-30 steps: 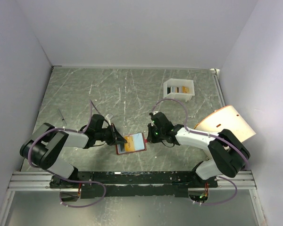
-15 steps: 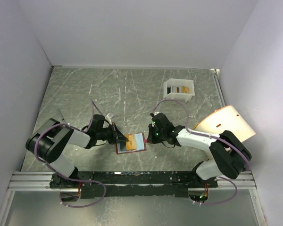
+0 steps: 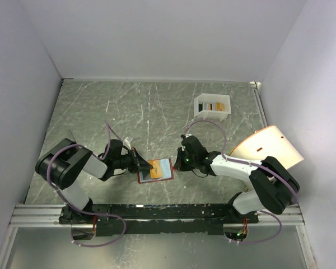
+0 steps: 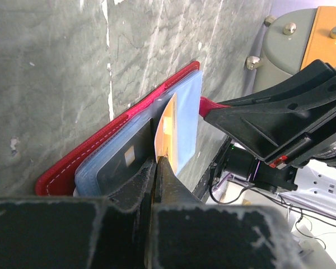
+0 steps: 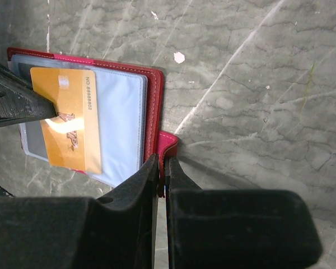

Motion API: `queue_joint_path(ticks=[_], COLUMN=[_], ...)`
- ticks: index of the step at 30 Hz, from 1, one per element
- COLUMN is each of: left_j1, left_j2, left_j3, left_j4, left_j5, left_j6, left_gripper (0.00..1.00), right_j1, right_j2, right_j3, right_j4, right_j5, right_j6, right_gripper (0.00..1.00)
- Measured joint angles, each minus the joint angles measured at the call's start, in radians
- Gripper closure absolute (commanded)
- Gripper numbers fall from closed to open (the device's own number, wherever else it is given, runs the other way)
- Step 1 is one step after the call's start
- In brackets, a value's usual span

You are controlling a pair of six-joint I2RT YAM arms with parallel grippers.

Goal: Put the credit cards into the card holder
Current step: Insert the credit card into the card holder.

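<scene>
The card holder [image 3: 163, 175] lies open on the table between my arms, red with pale blue pockets [image 5: 120, 120]. An orange credit card [image 5: 67, 120] stands over its left half, and my left gripper [image 4: 158, 159] is shut on that card's near edge [image 4: 167, 126]. A dark card [image 4: 126, 159] sits in a pocket beside it. My right gripper [image 5: 162, 162] is shut on the wallet's little red snap tab [image 5: 169, 147] at its right edge. In the top view the left gripper [image 3: 141, 165] and right gripper [image 3: 179, 162] flank the wallet. More credit cards stand in the white box [image 3: 213, 105].
The white open-topped box stands at the back right of the table. A tan wooden board [image 3: 269, 147] leans at the right edge beside my right arm. A thin stick-like object [image 3: 73, 138] lies at the left. White walls close in the table on three sides.
My left arm's elbow has swung back and to the right, while its gripper stays at the wallet with the orange card. The right arm and wallet have barely moved.
</scene>
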Motion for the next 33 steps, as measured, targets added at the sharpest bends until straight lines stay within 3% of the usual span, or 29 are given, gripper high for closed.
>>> queue_joint_path(ticks=[7, 17, 20, 27, 33], left_j1=[-0.027, -0.048, -0.051, -0.052, -0.052], left_j2=[0.032, 0.005, -0.049, -0.201, -0.277], left_j3=[-0.003, 0.002, 0.003, 0.033, 0.034], left_j4=[0.056, 0.013, -0.043, -0.260, -0.367], left_j5=[0.002, -0.026, -0.047, -0.146, -0.207], left_j6=[-0.032, -0.027, -0.014, 0.034, 0.039], left_gripper=[0.89, 0.54, 0.48, 0.41, 0.40], right_j1=[0.000, 0.001, 0.004, 0.006, 0.011], right_j2=[-0.018, -0.025, -0.030, -0.047, -0.061], right_j3=[-0.021, -0.027, -0.028, -0.042, -0.050], right_j4=[0.023, 0.034, 0.034, 0.042, 0.067], right_j5=[0.004, 0.003, 0.002, -0.006, -0.024], right_j6=[0.041, 0.064, 0.067, 0.070, 0.071], right_gripper=[0.98, 0.99, 0.99, 1.00, 1.00])
